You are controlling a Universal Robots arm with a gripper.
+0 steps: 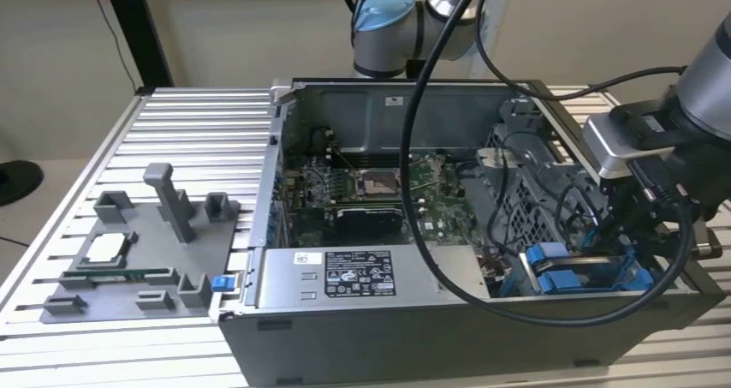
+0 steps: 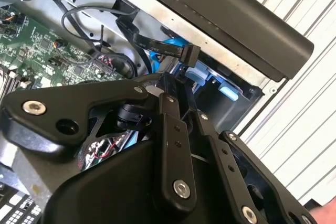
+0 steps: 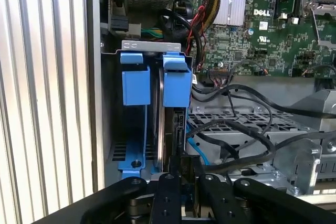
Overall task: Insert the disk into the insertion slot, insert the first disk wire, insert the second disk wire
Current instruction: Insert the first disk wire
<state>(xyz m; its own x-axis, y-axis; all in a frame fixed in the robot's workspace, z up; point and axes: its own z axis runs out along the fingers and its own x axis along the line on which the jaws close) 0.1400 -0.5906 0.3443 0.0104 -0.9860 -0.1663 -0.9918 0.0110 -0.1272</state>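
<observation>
Within insertion slot (image 3: 134,83), disk (image 3: 172,129) edge-on — partly behind pincer (image 3: 184,161)

A ribbed aluminium table (image 1: 194,122) carries the open computer case (image 1: 457,341) and a grey parts tray (image 1: 160,264).

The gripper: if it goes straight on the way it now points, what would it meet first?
Probably the disk, edge-on in the insertion slot directly ahead of the gripper; it may already touch it, depth is unclear.
</observation>
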